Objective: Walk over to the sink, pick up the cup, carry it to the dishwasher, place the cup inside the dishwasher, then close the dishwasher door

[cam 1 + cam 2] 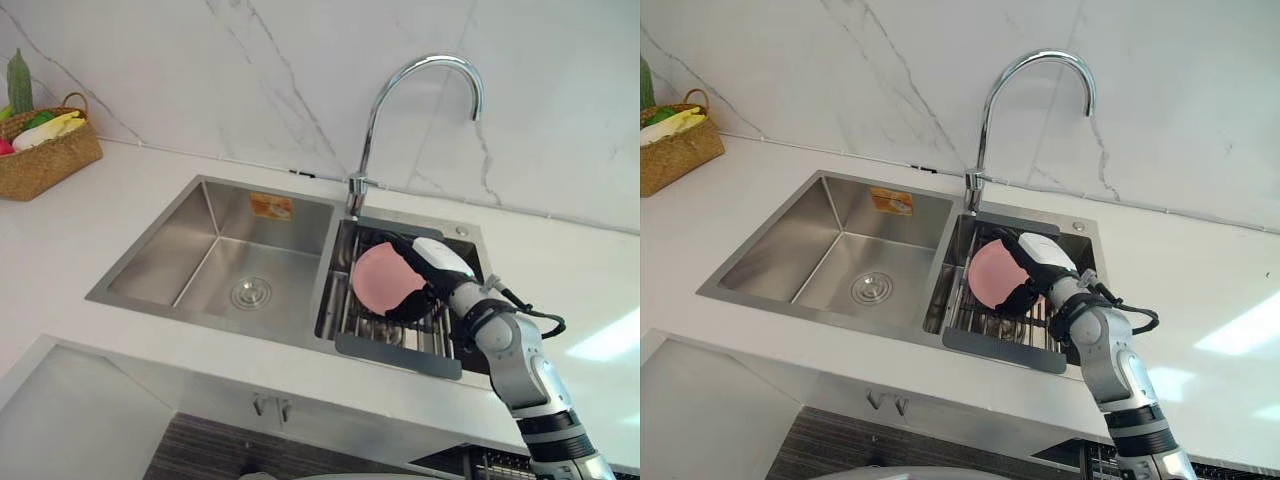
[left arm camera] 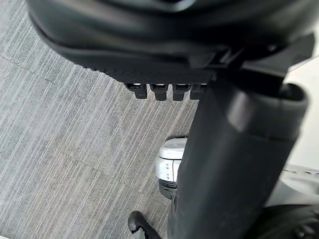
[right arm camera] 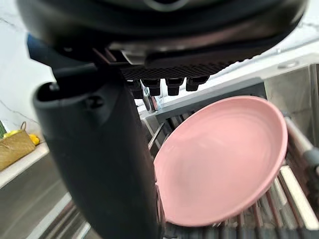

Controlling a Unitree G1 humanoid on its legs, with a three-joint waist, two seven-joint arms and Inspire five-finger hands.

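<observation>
A pink round dish (image 1: 383,278) lies face up on the metal drain rack (image 1: 400,338) in the right basin of the steel sink (image 1: 200,215). My right hand (image 1: 428,272) reaches in from the lower right and is open over the dish's right side, not gripping it. The right wrist view shows the dish's shallow inside (image 3: 224,159) facing the palm. My left hand (image 2: 239,164) hangs over grey striped floor, relaxed and holding nothing.
A tall curved faucet (image 1: 400,90) rises behind the rack, close above the right hand. The left basin (image 1: 250,292) has a round drain. A woven basket (image 1: 40,155) of vegetables sits far left on the white counter (image 1: 560,290). Cabinet handles (image 1: 272,407) show below.
</observation>
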